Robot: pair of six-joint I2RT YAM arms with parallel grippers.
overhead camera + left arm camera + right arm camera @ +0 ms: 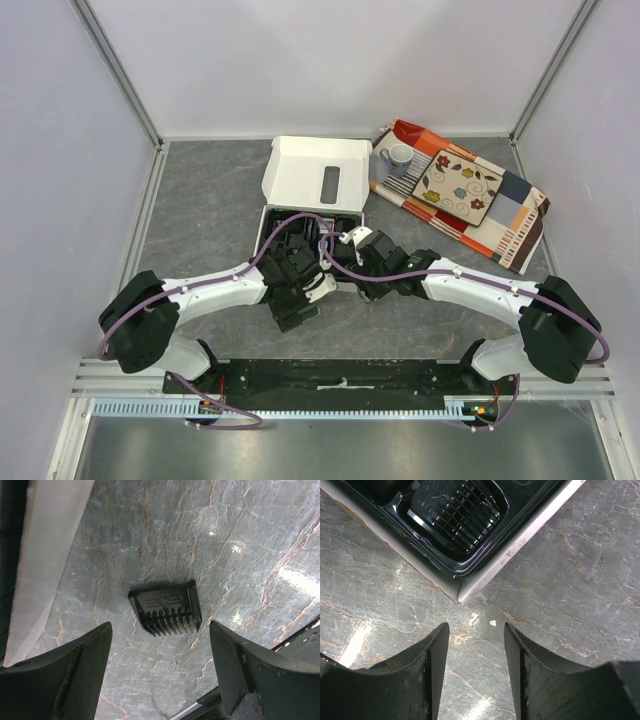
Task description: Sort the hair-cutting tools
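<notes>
Hovering over the grey marbled desk, the left hand has its two fingers spread wide with nothing between them. A small black comb attachment lies flat on the desk directly beneath, teeth pointing toward the hand and apart from both fingers, likely lined up for a pick. At centre the white cardboard box sits open with a black tray inside. A ribbed black piece, seemingly another attachment, is nested in one pocket. The right hand hangs just beside the box's corner, fingers partly apart and empty, probably keeping clear of the left arm's work. Far right, a patterned cloth carries a mug, well apart from both hands.
</notes>
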